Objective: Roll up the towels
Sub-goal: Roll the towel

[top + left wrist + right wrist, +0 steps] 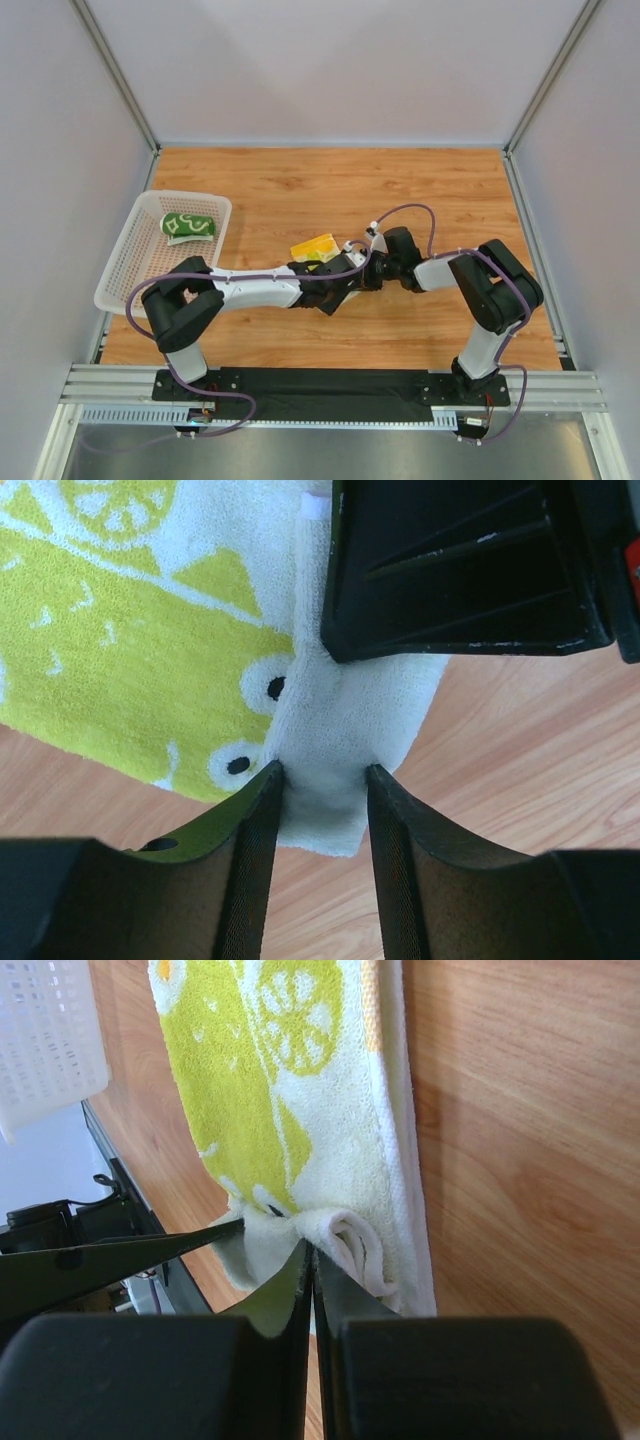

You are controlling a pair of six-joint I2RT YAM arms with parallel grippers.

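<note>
**Both claws on the lemon towel, mid-tabletop**

Closest to me, my left claw (322, 780) is part open around a thick white fold of the lemon towel (250, 1090). Its two fingers (255, 860) stand a little apart with the cloth bunched between them, and the fold's lower edge hangs just past the tips. From that wrist I see the towel's yellow-green print spreading up and to the left, flat on the wood.

My right claw (310, 1250) meets the same end of the towel from the other side, just beside my left claw. Its fingers are pressed almost together, nipping a thin edge of cloth where the towel curls into a small, loose roll of a turn or two. My left claw's finger shows at the left of that wrist view, touching the same bunched end. Beyond the curl, the rest of the towel lies stretched out flat and narrow.

From above, my two arms reach inward and meet near the middle of the tabletop (330, 190), with the towel's yellow end poking out just past them.

Further off, at the left edge, sits a white mesh basket (120, 250). A rolled green towel (188, 225) lies in its far corner, well apart from my claws.
</note>
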